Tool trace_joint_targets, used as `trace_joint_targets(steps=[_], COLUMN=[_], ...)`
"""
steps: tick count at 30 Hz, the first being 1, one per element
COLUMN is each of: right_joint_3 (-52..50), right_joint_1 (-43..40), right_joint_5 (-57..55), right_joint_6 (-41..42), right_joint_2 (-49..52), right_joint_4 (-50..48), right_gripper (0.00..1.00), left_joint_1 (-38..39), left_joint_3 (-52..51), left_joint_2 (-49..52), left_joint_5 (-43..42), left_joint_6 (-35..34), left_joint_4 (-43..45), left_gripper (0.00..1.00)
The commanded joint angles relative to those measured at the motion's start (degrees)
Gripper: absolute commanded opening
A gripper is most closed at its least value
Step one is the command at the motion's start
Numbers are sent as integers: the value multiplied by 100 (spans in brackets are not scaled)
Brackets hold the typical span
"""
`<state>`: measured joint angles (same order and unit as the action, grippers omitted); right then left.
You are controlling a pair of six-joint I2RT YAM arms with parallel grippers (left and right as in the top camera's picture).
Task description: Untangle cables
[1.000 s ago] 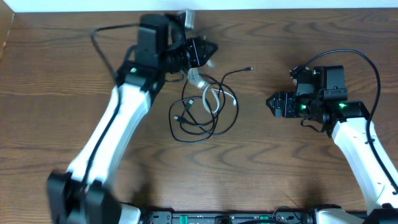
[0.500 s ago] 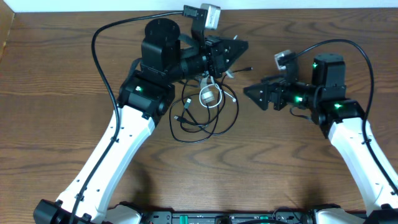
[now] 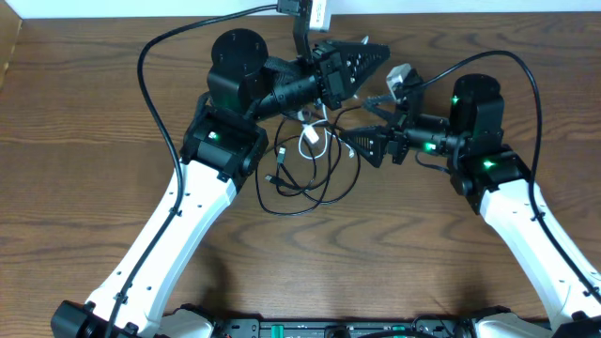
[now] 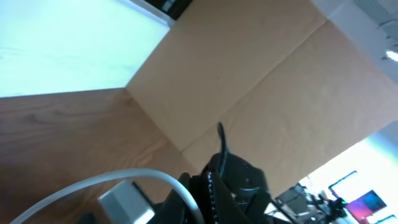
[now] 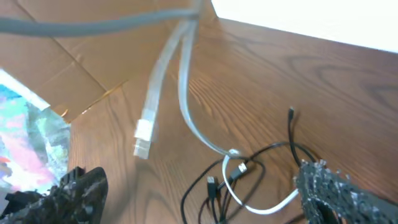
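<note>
The white cable [image 3: 311, 141] was partly lifted off the wooden counter [image 3: 94, 113]. In the right wrist view two pale strands of it climbed side by side and met at the top edge of the frame. One strand ended in a small rectangular white plug [image 5: 143, 137] hanging free in the air. The other curved down into a loop that lay on the wood amid the dark cord.

The black cable [image 3: 282, 197] was thinner and longer. It lay flat on the counter in a few loose, overlapping rings near the middle, between the two arms. One small plug [image 3: 268, 178] sat at the left side of the coil, and one free end [image 5: 290, 113] pointed away from the heap. The white loop crossed the black rings, so the two were not yet apart.

The left tool [image 3: 376, 54] hung raised over the far side of the coil. From overhead its fingers tapered together to a point, and the white cable rose towards it. They looked clamped on that cable, though the grip itself was hidden under the tool.

The right tool [image 3: 362, 145] hovered just beside the coil on its right, holding nothing. Its two textured fingers [image 5: 336, 190] stood wide apart at either lower corner of its own camera view.
</note>
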<state>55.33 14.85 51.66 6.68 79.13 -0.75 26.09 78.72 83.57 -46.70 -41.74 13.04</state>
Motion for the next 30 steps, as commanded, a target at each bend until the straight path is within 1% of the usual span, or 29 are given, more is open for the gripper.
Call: trace_joint_targets(steps=[1,2,4,7,9,13,16,18,23,25,30], right_joint_3=[4,4,4,4,4,4,4,4,4,4,4], right_joint_1=[101,107,111,111,111,114,129,168,225,251,317], right_joint_5=[79,79,81,83,81,83,83,79,74,-116,-588], right_joint_6=[-74,-68,24,192,413,780,986,1008,1008,1005,1003], right_joint_2=[-11,-11,-11,-11,-11,-11,-11,-11,-11,-11,-4], right_joint_4=[-131,-297,-461,-726,-970,-1405,-1679,-1818,-2070,-2096,-2144], right_gripper=[89,88,87,86,83,82,79,77,77,77,77], left_joint_1=[4,4,4,13,15,15,15,15,15,52,201], left_joint_3=[44,44,44,44,44,44,44,44,44,44,44], left_joint_2=[-33,-33,-33,-35,-35,-37,-37,-39,-39,-39,-39], left_joint_5=[-420,-546,-625,-688,-688,-688,-691,-688,-691,-710,-732], left_joint_6=[-269,-577,-710,-719,-820,-857,-861,-955,-1016,-1113,-1110], left_joint_4=[254,479,629,688,684,688,693,745,901,901,1003], left_gripper=[8,8,8,8,8,8,8,8,8,8,8])
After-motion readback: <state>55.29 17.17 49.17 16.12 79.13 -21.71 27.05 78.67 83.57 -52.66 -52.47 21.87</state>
